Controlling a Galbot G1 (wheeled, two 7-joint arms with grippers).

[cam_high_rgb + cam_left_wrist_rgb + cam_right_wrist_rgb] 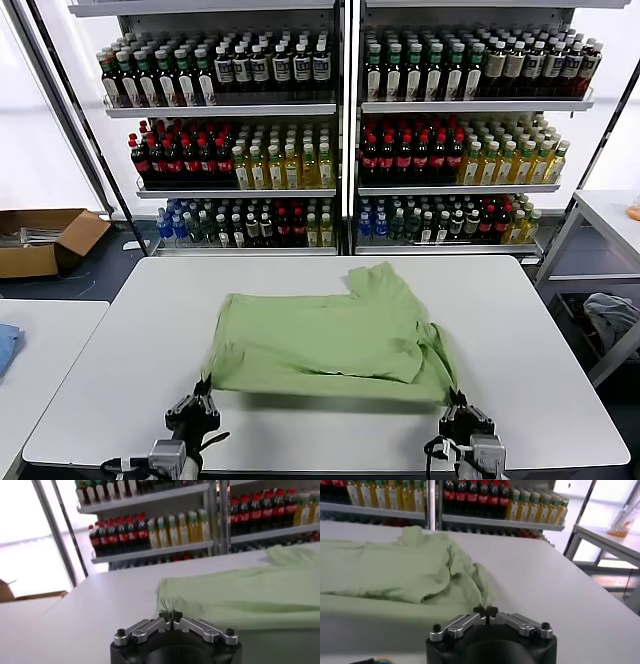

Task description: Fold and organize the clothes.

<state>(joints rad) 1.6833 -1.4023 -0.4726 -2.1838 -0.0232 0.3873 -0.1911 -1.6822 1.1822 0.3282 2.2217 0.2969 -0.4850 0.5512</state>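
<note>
Green cotton-like fabric fills the middle of my white table (120, 330): the polo shirt (330, 340) lies spread crosswise, already doubled over so an upper layer rests on a lower one, with a sleeve sticking out toward the far side. Starting on my left, my left gripper (203, 383) sits at the near-left corner of the shirt, its fingers pinched together on the hem there; the wrist camera shows the cloth puckering into the closed tips (170, 615). I judge I hold that corner a little above the tabletop, so the hem stays taut and straight.

Across the near edge, the fabric hangs slightly between my two arms and throws a shadow on the table, so that edge seems lifted a little. On my right, my right gripper (455, 402) is at the near-right corner, fingers (491, 611) nearly together with a thin tail of shirt running into them. Both corners gripped like this should let me lay the near edge down evenly on the table and let go.

Beyond the table stand shelves of bottles (340, 140).
</note>
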